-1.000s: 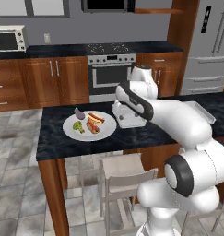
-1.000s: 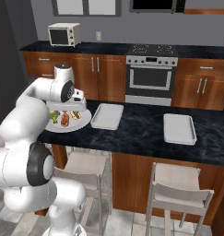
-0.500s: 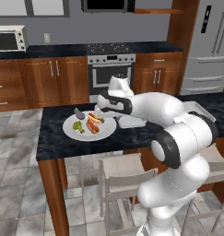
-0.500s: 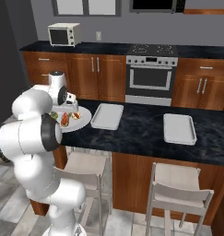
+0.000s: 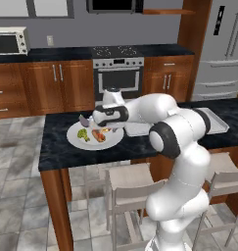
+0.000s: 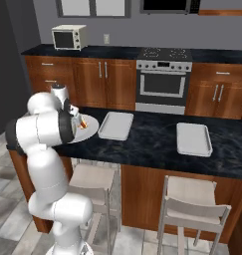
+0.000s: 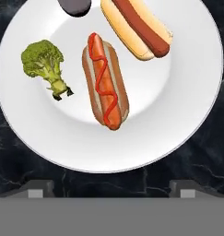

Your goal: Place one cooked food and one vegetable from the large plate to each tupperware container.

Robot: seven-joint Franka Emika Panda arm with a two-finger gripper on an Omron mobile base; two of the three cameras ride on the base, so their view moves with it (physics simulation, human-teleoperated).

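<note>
The large plate is wide, round and white, and lies straight under my hand. On it are a broccoli floret, a ketchup-topped hot dog, a second hot dog in a bun and a dark purple vegetable cut off by the frame edge. My gripper is open and holds nothing, with its fingertips over the plate's near rim. In the left base view the gripper hovers over the plate. Two tupperware containers lie to its right.
The plate and trays sit on a dark marble island counter, with stools along its near side. My own arm stretches over the plate. A stove and cabinets stand behind, across the aisle.
The arm has swung left from beside the nearer tray to above the plate. The jaws have stayed wide open and empty.
</note>
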